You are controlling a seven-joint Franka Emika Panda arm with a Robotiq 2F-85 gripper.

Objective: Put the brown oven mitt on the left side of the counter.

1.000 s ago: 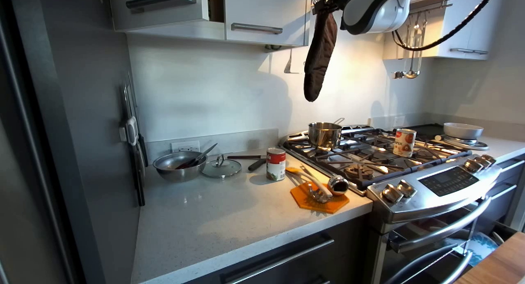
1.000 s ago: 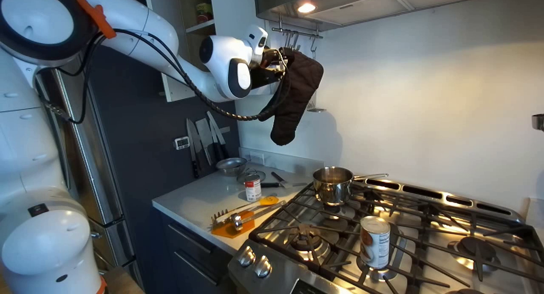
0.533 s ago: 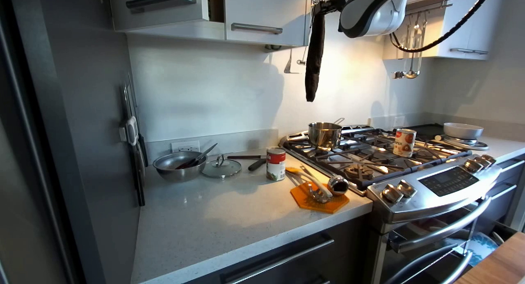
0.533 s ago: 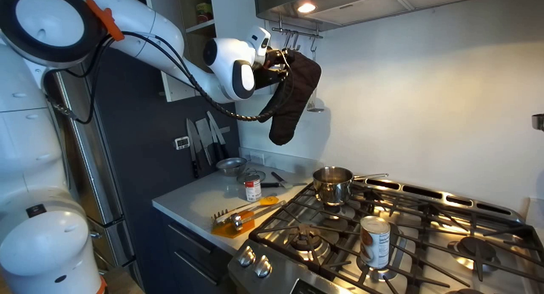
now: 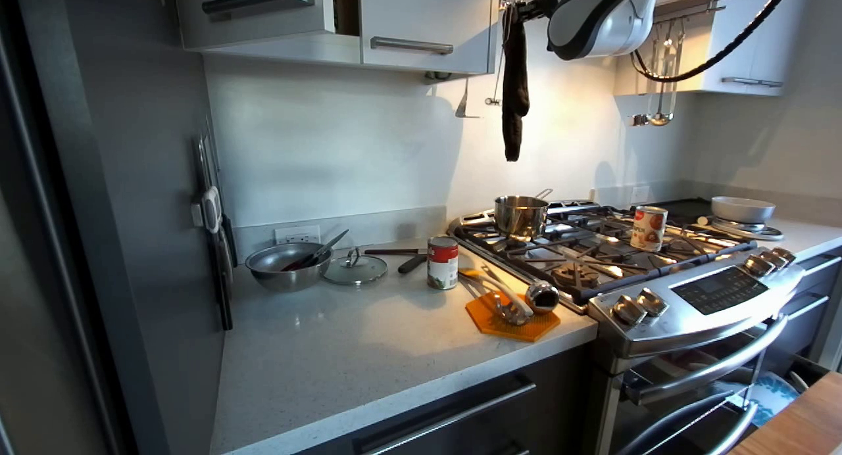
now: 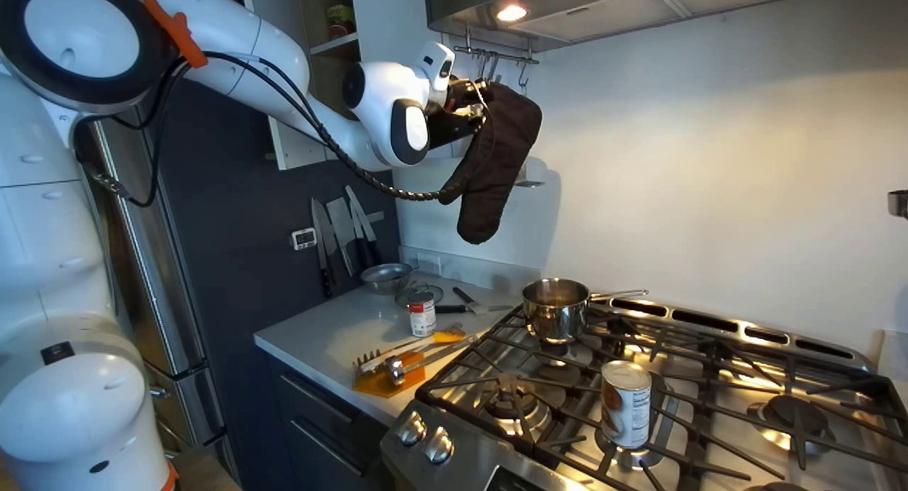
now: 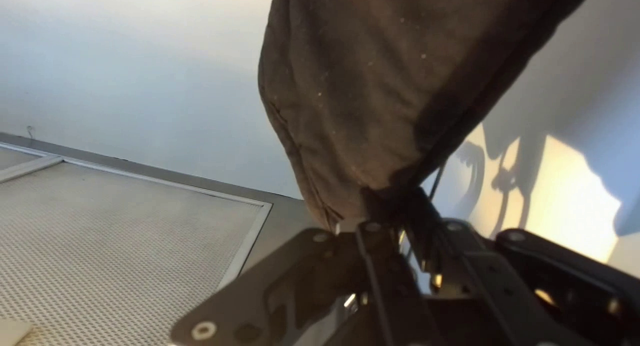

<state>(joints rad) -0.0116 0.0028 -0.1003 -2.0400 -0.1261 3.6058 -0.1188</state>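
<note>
The brown oven mitt hangs high in front of the backsplash wall, left of the range hood. An exterior view shows the mitt almost edge-on, well above the stove. My gripper meets its upper edge. Seen from the wrist, the mitt fills the upper middle, and the gripper has its fingertips close together on the mitt's dark corner. Whether the mitt also hangs from a hook behind is hidden. The counter lies below, between the dark side panel and the stove.
A steel pot and a can stand on the gas stove. On the counter are a steel bowl, glass lid, red can and orange trivet with utensils. Hooks hang from a rail.
The gripper's fingers have come together at the mitt's edge. The mitt has swung from showing its broad face to nearly edge-on in an exterior view, with its top staying by the gripper.
</note>
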